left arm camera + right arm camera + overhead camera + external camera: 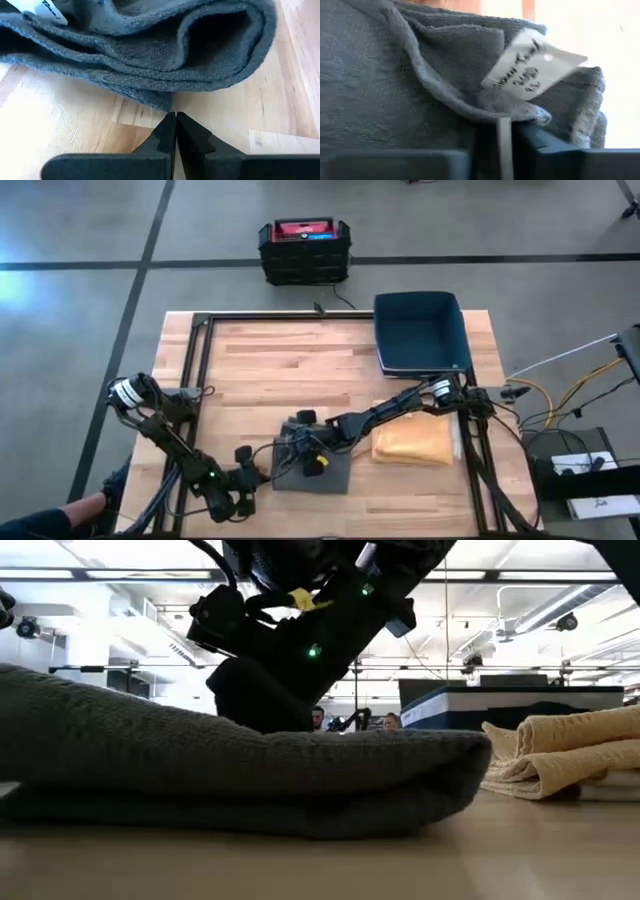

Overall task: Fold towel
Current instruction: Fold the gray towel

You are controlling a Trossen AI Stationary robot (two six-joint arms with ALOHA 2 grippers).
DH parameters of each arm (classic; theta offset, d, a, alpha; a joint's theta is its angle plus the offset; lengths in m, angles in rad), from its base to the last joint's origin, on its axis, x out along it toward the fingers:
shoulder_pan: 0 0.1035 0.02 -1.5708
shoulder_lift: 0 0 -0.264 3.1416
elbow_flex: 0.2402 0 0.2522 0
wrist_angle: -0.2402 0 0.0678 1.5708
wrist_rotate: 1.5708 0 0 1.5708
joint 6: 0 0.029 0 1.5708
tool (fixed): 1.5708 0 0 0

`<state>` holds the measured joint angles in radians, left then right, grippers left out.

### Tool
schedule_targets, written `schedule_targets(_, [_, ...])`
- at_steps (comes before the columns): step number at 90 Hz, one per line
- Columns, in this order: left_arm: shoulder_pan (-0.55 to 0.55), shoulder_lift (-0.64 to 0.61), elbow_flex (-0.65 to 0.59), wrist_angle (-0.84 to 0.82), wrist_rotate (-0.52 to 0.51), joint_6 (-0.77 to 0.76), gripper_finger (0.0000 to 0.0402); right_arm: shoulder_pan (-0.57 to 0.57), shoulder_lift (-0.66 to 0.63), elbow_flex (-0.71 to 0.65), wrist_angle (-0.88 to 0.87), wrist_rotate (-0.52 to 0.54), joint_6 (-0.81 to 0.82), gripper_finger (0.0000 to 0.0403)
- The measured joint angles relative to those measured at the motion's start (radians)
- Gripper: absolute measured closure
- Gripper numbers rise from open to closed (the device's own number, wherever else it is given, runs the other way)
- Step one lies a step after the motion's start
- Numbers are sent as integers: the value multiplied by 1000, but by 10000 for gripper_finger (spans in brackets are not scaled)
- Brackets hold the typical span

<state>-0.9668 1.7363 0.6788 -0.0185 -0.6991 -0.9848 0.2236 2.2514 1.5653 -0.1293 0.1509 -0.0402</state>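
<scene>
The left claw sits low near the front edge of the wooden tabletop, just beside the gray towel. In the left wrist view its two fingers are pressed together with nothing between them, and their tips sit just in front of the towel's folded edge. The gray towel lies in a folded heap near the front middle of the tabletop. The right claw is down on top of it, and it is clenched on the cloth. A white tag shows on the towel. To the right lies a folded yellow towel, and behind that a dark blue bin.
</scene>
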Motion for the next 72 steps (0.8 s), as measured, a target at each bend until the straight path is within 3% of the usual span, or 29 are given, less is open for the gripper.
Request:
schedule_targets(6, [0, -1, 0, 0, 0, 4, 402, -2, -14, -1, -11, 8, 0, 392])
schedule_targets(72, [3, -80, -2, -52, -17, 27, 402, -2, -186, -1, -185, 60, 14, 402])
